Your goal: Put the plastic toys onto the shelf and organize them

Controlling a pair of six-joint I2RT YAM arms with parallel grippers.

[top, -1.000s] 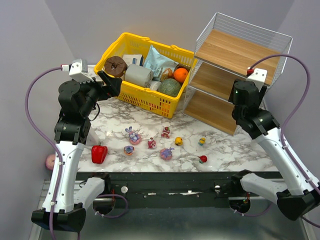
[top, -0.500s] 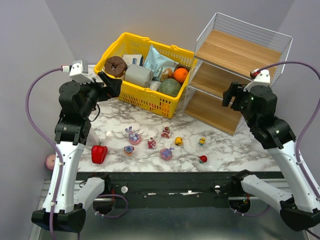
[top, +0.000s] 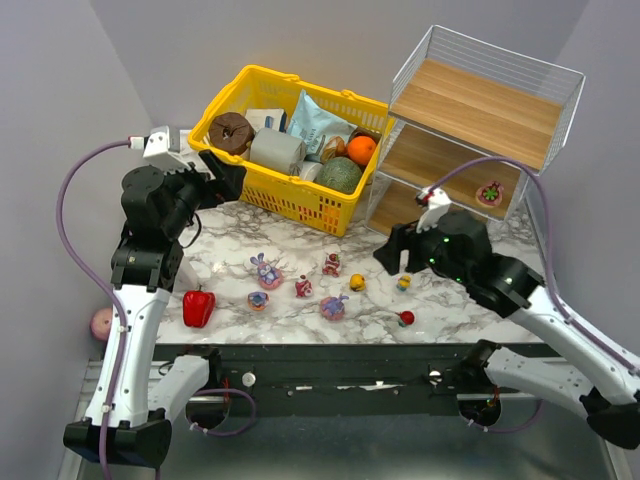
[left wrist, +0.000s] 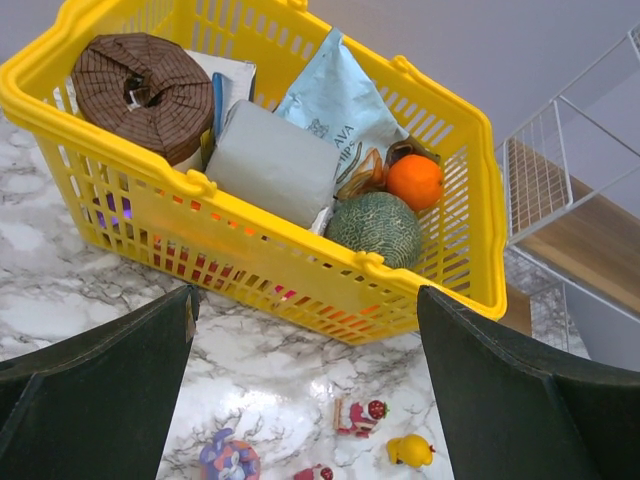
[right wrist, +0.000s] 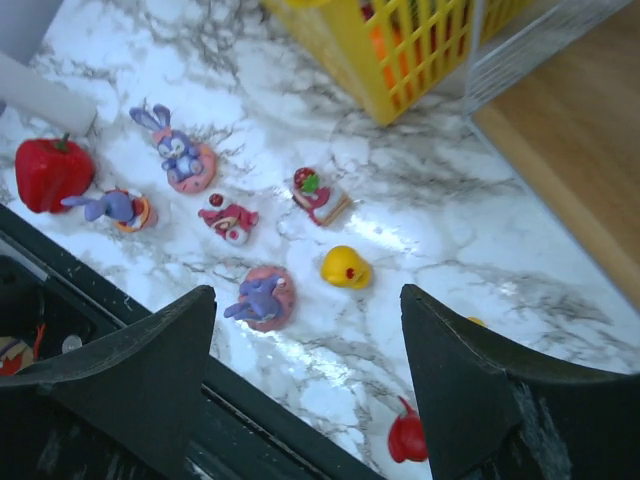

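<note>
Marble tabletop holds plastic toys below right tool.

Toys on table before basket, shelf right of basket, one toy on shelf

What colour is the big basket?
The basket is yellow, seen best in the left wrist view.

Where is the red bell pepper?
Top view: the red bell pepper lies on the table at its left, just left of a purple bunny toy.
</note>
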